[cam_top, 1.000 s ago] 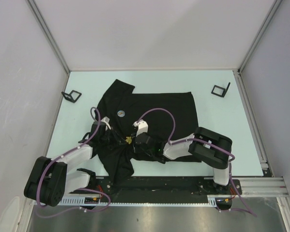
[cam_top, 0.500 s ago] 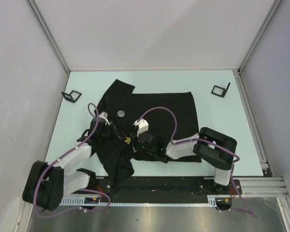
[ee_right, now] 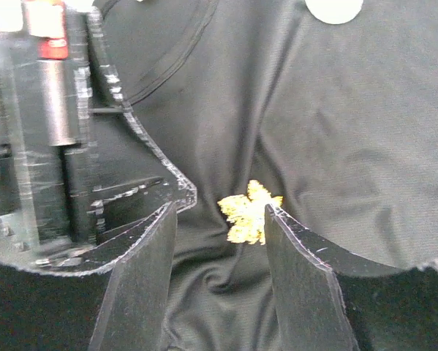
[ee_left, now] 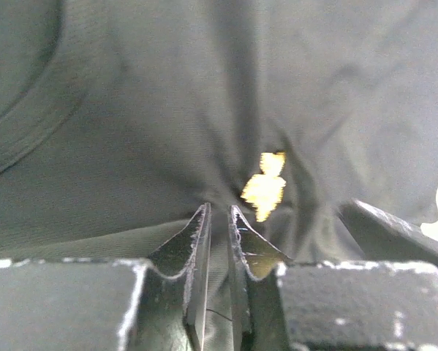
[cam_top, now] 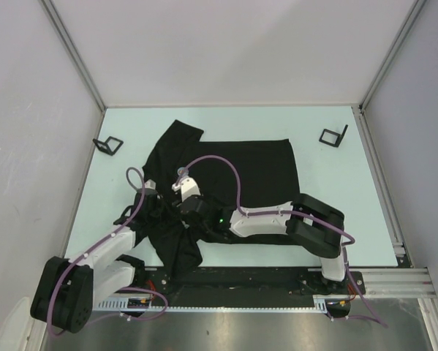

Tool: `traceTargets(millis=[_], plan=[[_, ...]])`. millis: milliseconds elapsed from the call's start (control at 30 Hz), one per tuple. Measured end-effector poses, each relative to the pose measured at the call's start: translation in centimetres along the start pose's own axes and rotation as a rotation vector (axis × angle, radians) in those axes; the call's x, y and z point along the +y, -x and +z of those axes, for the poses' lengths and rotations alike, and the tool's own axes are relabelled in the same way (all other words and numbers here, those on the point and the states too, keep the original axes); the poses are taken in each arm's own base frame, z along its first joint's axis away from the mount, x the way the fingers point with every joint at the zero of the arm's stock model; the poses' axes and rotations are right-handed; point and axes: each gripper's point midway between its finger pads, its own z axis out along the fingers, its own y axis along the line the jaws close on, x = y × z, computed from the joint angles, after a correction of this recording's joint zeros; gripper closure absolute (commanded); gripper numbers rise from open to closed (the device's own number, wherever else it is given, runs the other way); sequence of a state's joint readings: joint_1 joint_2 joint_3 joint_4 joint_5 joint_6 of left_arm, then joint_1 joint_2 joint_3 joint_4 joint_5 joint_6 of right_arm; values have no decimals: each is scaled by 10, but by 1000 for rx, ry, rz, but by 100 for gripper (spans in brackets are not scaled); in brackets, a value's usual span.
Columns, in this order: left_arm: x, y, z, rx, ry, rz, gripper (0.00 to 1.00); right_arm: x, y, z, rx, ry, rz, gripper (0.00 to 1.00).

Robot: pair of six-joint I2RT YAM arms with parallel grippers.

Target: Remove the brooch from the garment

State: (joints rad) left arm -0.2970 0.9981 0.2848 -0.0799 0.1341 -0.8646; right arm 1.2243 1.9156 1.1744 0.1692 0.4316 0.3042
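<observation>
Pinching a fold of the black garment (cam_top: 255, 168), the left tool (ee_left: 219, 217) is clenched on the cloth just beside the small golden brooch (ee_right: 249, 212). In the left wrist view the wrinkles run toward its tips, so I judge that the cloth is under tension. The right tool (ee_right: 220, 213) is released, with one finger standing at each side of the brooch, which sits near the centre of the right wrist view. In the top view the garment lies spread on the table (cam_top: 335, 190). Both tools meet at its lower left part, where the right wrist covers the brooch itself.

The step in hand seems to be the grasp of the brooch. To do it well, the right tool should go down a little and close on the metal only, not on the cloth under it. Then it should pull gently away from the left tool, which must hold firm. If cloth is caught together with the brooch, the pin will probably not come free.
</observation>
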Motion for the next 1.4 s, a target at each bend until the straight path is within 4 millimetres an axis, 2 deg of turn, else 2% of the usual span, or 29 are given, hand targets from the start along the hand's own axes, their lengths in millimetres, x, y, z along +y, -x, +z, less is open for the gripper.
traceTargets(millis=[133, 367, 667, 833, 933, 1167, 1400], plan=[[13, -4, 2, 9, 48, -11, 85, 8, -6, 4, 30, -36, -79, 45], [14, -6, 5, -5, 23, -57, 87, -5, -31, 10, 100, -93, -161, 47], [15, -8, 3, -32, -12, -88, 87, -5, -40, 17, 116, -95, -185, 43], [18, -9, -2, -52, -15, -86, 83, -3, -43, 22, 112, -89, -180, 44], [21, -10, -4, -56, -10, -86, 83, -3, -42, 25, 105, -87, -164, 46], [22, -10, -6, -56, -3, -87, 83, -6, -37, 30, 95, -83, -117, 59], [22, -10, -6, -56, -5, -86, 85, -7, -36, 31, 91, -88, -73, 65]])
